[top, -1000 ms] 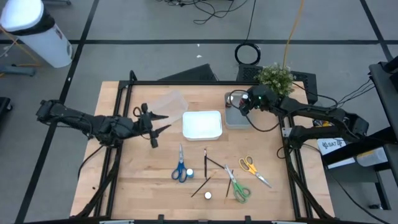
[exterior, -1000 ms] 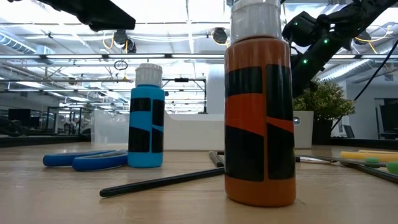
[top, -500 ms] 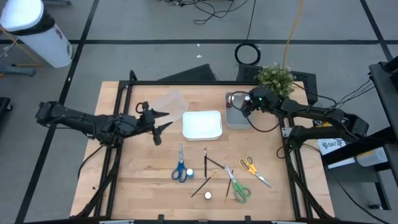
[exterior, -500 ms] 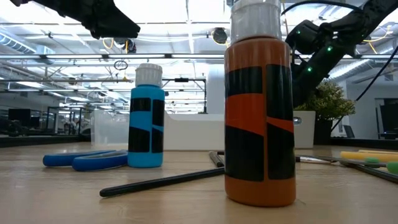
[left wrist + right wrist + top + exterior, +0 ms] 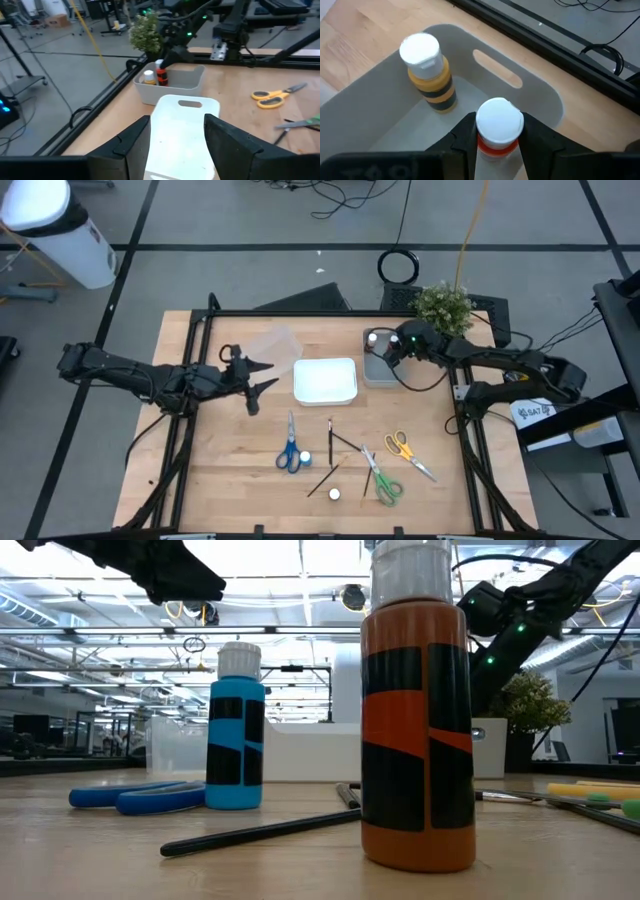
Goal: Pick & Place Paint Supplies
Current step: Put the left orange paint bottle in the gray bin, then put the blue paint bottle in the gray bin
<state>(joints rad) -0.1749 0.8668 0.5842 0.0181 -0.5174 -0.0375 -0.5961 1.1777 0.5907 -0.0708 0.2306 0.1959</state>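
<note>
My right gripper pinches a red paint pot by its white cap, inside the grey bin at the table's 1 o'clock, beside a yellow pot standing there. My left gripper, fingers spread, hovers at 9 o'clock of the white tray. Scissors, brushes and two pots lie around 6 o'clock.
</note>
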